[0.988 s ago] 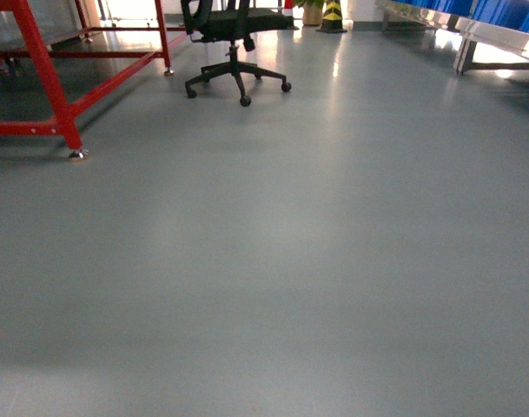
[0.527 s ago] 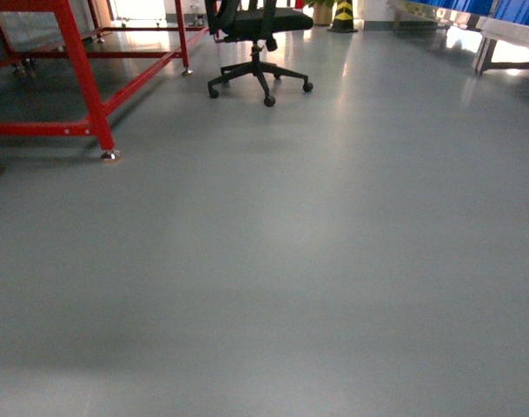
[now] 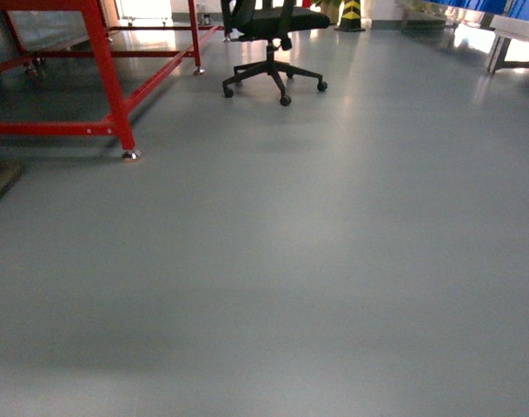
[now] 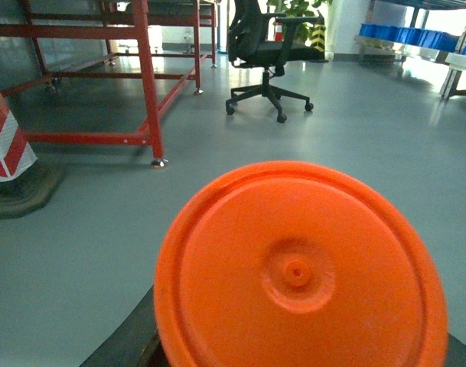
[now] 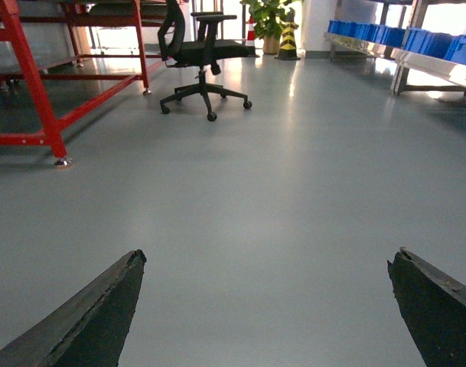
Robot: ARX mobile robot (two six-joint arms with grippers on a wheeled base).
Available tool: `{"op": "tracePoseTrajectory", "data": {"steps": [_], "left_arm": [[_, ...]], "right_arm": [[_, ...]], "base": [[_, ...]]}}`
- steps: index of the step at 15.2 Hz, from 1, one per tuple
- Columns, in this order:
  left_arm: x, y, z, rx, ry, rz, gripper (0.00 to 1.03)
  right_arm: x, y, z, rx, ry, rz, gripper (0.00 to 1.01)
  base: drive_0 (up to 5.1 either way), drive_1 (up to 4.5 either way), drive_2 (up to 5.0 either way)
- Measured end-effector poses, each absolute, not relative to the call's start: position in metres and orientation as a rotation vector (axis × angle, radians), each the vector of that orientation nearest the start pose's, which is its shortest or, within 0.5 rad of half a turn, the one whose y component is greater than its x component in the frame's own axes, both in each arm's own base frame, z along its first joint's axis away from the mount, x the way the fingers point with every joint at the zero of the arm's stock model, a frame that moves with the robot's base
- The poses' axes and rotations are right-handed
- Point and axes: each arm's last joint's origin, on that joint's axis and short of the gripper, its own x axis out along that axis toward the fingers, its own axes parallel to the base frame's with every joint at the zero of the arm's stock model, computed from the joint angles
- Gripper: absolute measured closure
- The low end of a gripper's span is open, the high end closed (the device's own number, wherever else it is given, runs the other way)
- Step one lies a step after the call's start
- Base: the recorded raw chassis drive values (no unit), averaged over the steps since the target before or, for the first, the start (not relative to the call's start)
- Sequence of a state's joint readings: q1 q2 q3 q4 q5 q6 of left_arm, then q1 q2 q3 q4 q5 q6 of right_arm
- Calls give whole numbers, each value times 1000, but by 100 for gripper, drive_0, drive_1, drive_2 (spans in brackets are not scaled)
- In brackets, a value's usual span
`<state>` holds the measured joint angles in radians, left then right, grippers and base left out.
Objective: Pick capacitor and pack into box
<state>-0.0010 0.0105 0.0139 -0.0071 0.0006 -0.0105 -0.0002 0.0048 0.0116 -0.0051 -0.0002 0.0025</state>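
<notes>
A big orange round-ended capacitor (image 4: 298,271) fills the lower half of the left wrist view, end-on to the camera. My left gripper (image 4: 298,355) is shut on it; only a dark finger (image 4: 129,340) shows at its lower left. In the right wrist view my right gripper (image 5: 267,260) stands open over bare grey floor, with nothing between its fingers. The box is out of view. Neither gripper shows in the head view.
A red steel frame (image 3: 108,78) stands at the left and a black office chair (image 3: 268,35) behind it. A red-and-white cone base (image 4: 7,145) sits on the near left. Shelves with blue bins (image 5: 416,38) run along the far right. Grey floor (image 3: 299,261) stretches ahead.
In the head view the red frame and the chair have slid to the right, and a dark base has come in at the left edge; the view has swung left.
</notes>
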Motion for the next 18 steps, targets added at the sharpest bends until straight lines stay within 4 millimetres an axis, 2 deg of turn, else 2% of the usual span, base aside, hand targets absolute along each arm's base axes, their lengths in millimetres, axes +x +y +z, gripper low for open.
{"op": "tracePoseTrajectory", "data": {"steps": [18], "left_arm": [[98,0,167,-10,3,-2,59]], "right_arm": [[97,0,167,2,-3,0,3]], "base": [[-505,241,241]]}}
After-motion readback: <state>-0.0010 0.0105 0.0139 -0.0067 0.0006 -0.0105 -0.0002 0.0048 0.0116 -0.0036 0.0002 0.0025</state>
